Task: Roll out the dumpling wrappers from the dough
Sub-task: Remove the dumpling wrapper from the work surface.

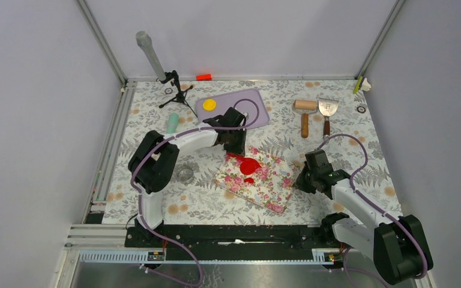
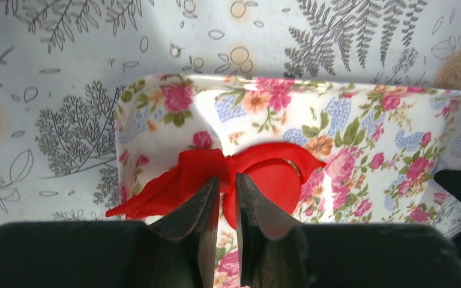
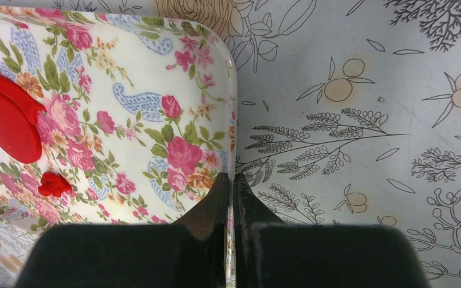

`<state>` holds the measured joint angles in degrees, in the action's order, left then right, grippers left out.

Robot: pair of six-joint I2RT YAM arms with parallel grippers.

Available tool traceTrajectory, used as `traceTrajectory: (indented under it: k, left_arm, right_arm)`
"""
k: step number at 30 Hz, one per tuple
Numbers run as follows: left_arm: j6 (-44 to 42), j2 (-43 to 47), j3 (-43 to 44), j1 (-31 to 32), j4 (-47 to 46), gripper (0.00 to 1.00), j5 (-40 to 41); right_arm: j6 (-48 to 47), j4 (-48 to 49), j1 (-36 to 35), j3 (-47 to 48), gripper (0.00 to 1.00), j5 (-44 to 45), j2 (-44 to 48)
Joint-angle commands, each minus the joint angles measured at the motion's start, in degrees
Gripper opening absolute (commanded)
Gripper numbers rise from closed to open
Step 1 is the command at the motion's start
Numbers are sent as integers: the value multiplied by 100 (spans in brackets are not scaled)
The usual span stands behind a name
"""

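Left claw [image 2: 228, 180]: nearly pressed together, pinching the red scrap [image 2: 174, 180] where it bunches right at the tips. The rest of the ribbon trails off to the claw's left and looks lifted off the board [image 2: 360, 120].
Red disc [image 2: 279, 183]: just beyond and to the right of the left claw's tips. Flat on the board and cut round, with an arc of scrap curving over its far side.
Right claw [image 3: 229, 180]: pressed together with the board's rim held between the fingers.
Crumb [image 3: 54, 185]: small red bit on the board, well to the left of the right claw and nearer to it than the red disc.
Yellow disc [image 1: 209, 104]: on the tray [image 1: 258, 99], beyond the left claw and apart from it.
Pin [image 1: 305, 105]: on the counter [image 1: 204, 207], beyond the right claw and well apart from both claws.
Done: by the look of it, dough flattened and one red wrapper cut, with a yellow one set on the tray.
In hand: probably peeling the scrap away from the red disc.
Left: freeing the last arc of scrap, then likely moving the red disc to the tray. Perhaps rolling the scrap again for more.
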<state>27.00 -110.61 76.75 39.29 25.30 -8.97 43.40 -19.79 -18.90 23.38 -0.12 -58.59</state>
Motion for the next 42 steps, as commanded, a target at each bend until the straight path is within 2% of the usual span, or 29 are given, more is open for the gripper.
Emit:
traceTrajectory:
  k: [1, 8, 13, 20, 25, 31, 42]
  left_arm:
    - [-153, -187, 446, -46, -74, 19, 16]
    - [-253, -177, 1004, -44, 86, 20, -106]
    - [-327, 290, 936, -22, -91, 23, -180]
    - [-161, 952, 320, -20, 253, 23, 239]
    - [44, 1253, -594, -18, 73, 23, 467]
    - [112, 999, -949, -18, -199, 21, 246]
    - [-2, 421, -643, -26, -224, 16, 251]
  right_arm:
    - [-139, -17, 17, 13, 0, 30, 58]
    - [-149, -18, 17, 18, 0, 30, 78]
    - [-144, -16, 17, 13, 0, 30, 110]
    - [-151, -16, 17, 13, 0, 30, 92]
    - [-165, -9, 17, 25, 0, -120, 31]
    - [-187, 7, 17, 27, 0, -128, 18]
    - [-174, 10, 17, 5, 0, -130, 67]
